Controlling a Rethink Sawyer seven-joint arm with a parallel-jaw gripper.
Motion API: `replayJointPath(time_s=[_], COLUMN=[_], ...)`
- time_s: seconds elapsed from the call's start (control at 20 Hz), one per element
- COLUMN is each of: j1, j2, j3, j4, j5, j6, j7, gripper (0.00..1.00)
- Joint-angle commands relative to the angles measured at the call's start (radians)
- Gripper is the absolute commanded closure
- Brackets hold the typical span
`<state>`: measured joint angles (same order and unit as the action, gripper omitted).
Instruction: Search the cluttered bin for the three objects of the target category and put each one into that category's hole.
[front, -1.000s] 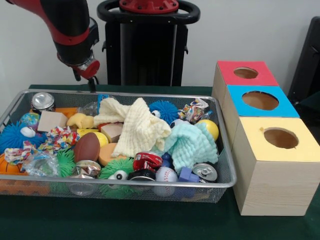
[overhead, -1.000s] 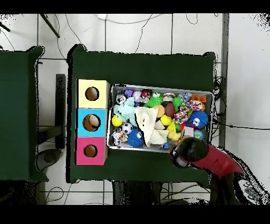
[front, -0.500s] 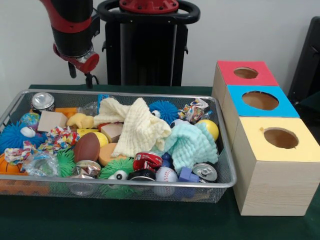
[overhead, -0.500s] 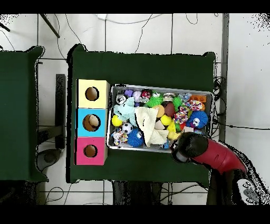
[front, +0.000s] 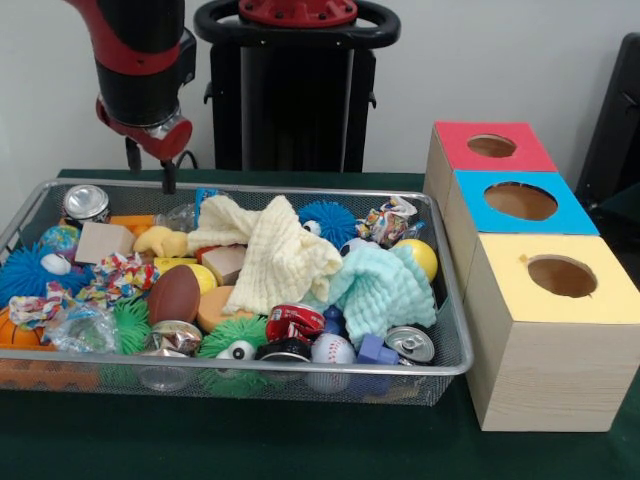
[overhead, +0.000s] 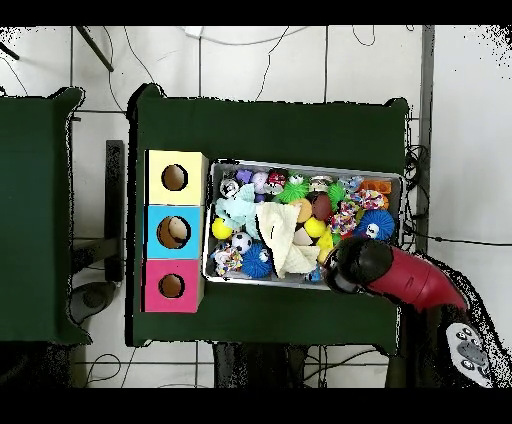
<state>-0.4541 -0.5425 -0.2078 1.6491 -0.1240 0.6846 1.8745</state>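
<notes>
1. Since the earlier pictures the gripper (front: 168, 178) is drifting left along the far rim of the bin (front: 300, 188), and in the overhead view the arm's wrist (overhead: 358, 264) is now sitting over the tray's corner instead of just outside it.
2. The bin is lying on the green table (front: 300, 450), left of the three wooden boxes – red box (front: 490, 150) farthest, blue box (front: 520, 205) in the middle, yellow box (front: 555, 290) nearest, which is standing just beside the tray's right end.
3. Its long axis is running left to right in the front view, short side pointing towards the robot; it is sitting flat.
4. The gripper is hanging above the far left corner, over the silver can (front: 86, 203) and the wooden block (front: 103, 241). Both dark fingers are showing, spread apart, so I can tell it is open.
5. Risk, as I judge it: a descent this close to the rim may be striking the wire edge – and shoving the whole tray.
6. The cream cloth (front: 280, 255) and mint cloth (front: 378, 290) are covering much of the middle, so targets may be hiding beneath, and a grab could be snagging fabric and dragging neighbours out.
</notes>
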Motion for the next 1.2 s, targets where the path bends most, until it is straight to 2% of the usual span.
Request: replayJointPath(time_s=[0.05,0.55,1.2], j1=[0.023,0.057,0.05], j2=[0.054,0.072,0.096], j3=[0.062,0.054,0.055], j4=[-0.118,-0.134,-0.086], j5=[0.047,0.06,0.083], j6=[0.051,0.05,-0.051], j7=[0.139,0.164,0.17], gripper=[0.0,0.0,0.0])
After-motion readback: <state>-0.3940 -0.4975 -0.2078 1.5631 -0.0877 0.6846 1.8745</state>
